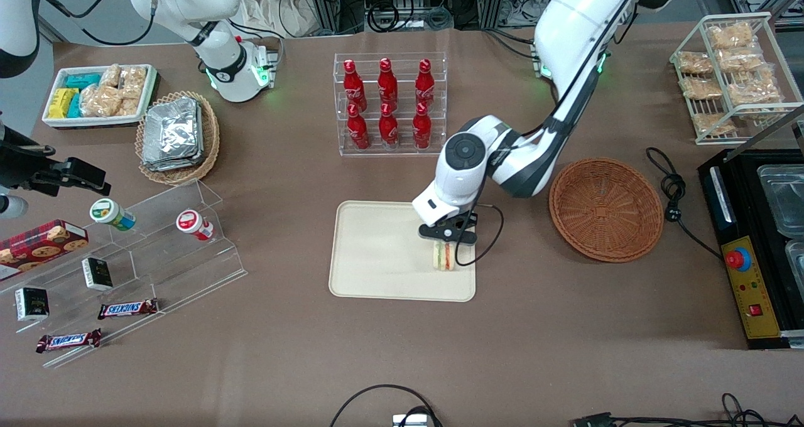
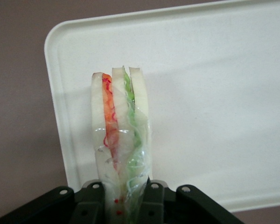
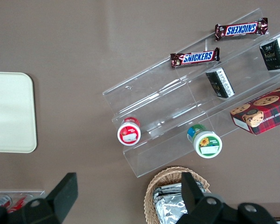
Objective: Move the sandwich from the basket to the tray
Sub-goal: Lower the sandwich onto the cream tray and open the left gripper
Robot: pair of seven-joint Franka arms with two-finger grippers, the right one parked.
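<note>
Sandwich: small triangular wedge sandwich (image 2: 120, 135) of pale white bread with orange-red and green filling, clear-wrapped, standing on edge straight out from the fingers, closest thing to the wrist camera; its lower end reaches the tray surface or hangs just above it, I cannot tell which
Gripper: black two-finger gripper (image 1: 446, 237) of the left arm closed onto the sandwich, a finger (image 2: 89, 201) against each bread face; it hangs over the tray's side toward the working arm, directly above the wedge
Tray: flat cream-beige rectangular tray (image 1: 377, 257) with rounded corners and a low rim, directly beneath the gripper; most of its bare surface spreads away toward the parked arm's end
Basket: round reddish-brown woven wicker basket (image 1: 606, 208), well apart from the gripper toward the working arm's end; nothing in it
Step in hand: by my reading the carry is done and the set-down on the tray is under way; the wedge already sits inside the rim
Next move: lower until the bread rests flat on the tray if it does not yet; part the fingers gently; lift straight up so the light wedge neither tips nor clings to a finger
</note>
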